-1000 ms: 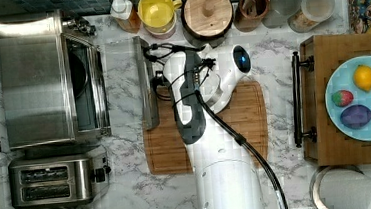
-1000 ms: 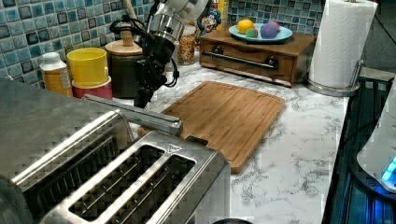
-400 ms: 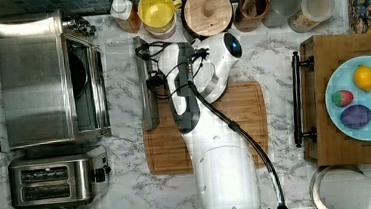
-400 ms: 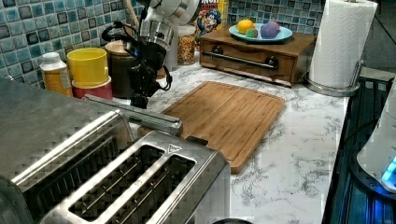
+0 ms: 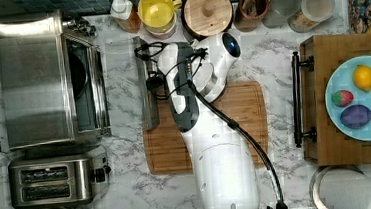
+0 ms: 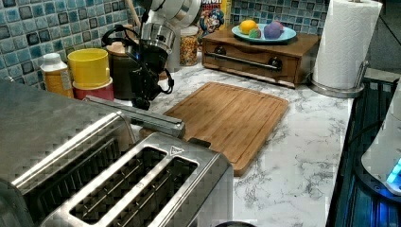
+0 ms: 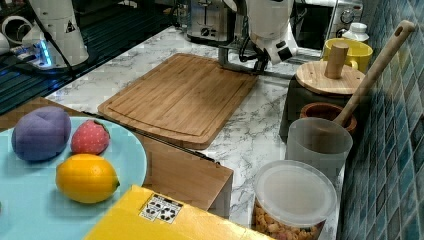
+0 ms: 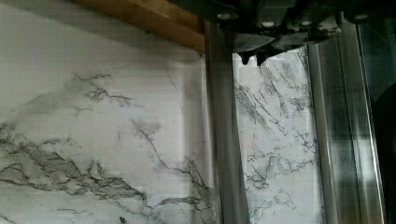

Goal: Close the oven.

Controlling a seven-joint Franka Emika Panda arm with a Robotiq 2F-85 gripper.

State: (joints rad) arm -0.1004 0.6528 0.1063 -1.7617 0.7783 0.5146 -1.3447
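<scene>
Oven [image 5: 46, 80] door lies open flat; fingers [image 8: 252, 57] pinched together, tips just above its bar handle [image 5: 146, 85].

Top view straight down; left, right views low from opposite counter ends, sharing cutting board [image 6: 229, 116]; wrist close.

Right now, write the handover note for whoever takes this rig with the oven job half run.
End effector: fingertips close together, shut, holding nothing, poised at the door's bar handle.
Oven: at the top view's left, its glass door folded down flat and open over the counter.
Done: the arm has reached the handle.
Left: lift the door up and push it shut.
</scene>
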